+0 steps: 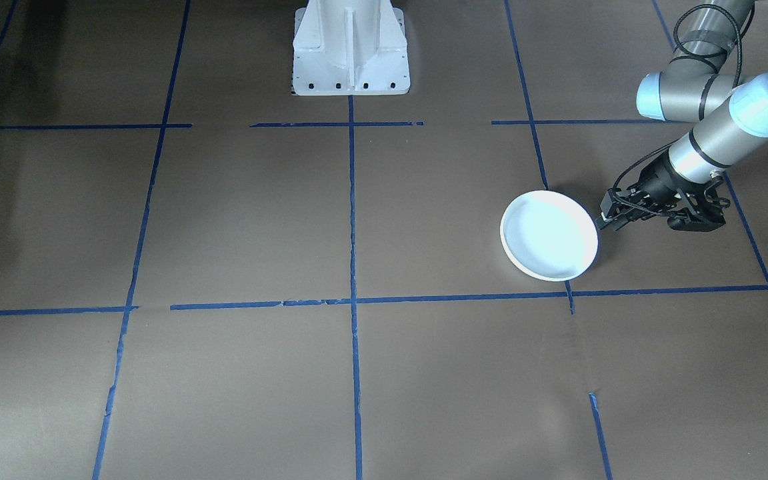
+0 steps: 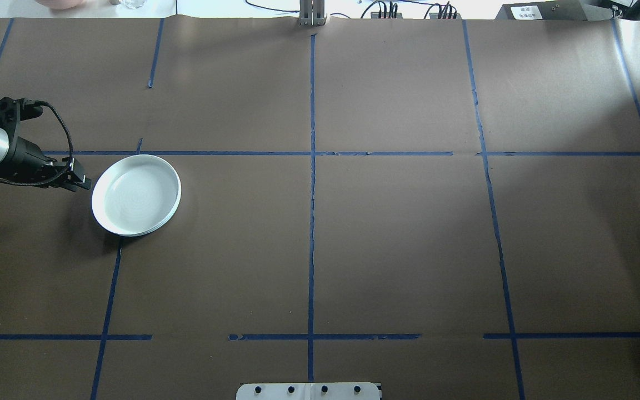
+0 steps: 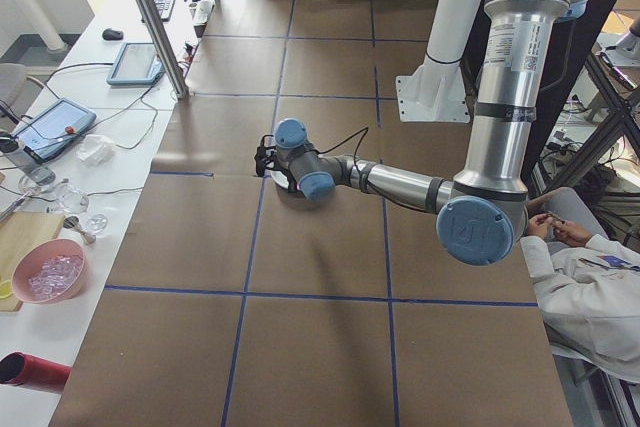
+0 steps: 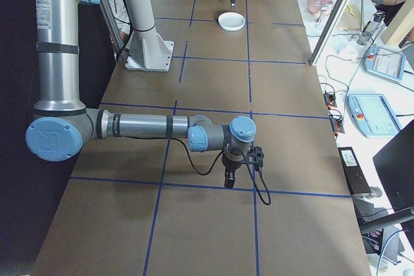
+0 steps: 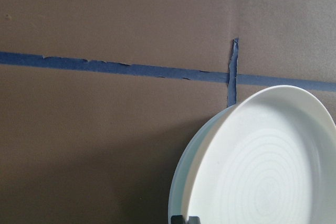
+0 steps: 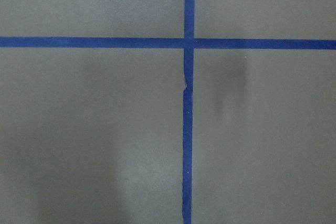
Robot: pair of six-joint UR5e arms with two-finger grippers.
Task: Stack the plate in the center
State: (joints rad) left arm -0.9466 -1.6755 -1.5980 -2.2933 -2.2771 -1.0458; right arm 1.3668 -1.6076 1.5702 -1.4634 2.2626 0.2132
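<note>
Overhead exterior | round ringed glossy plate | left end effector beside rim, grip unclear

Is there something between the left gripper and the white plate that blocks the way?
Nothing visible does. The left gripper sits just beside the rim of the plate, with only bare brown table around them.

Left pincer just beside plate

Brown paper covers the table, marked into squares by blue tape lines. On the side bench in the left-end view lie two tablets, a pink bowl and a red cylinder. A person in white sits at that view's right edge.
</note>
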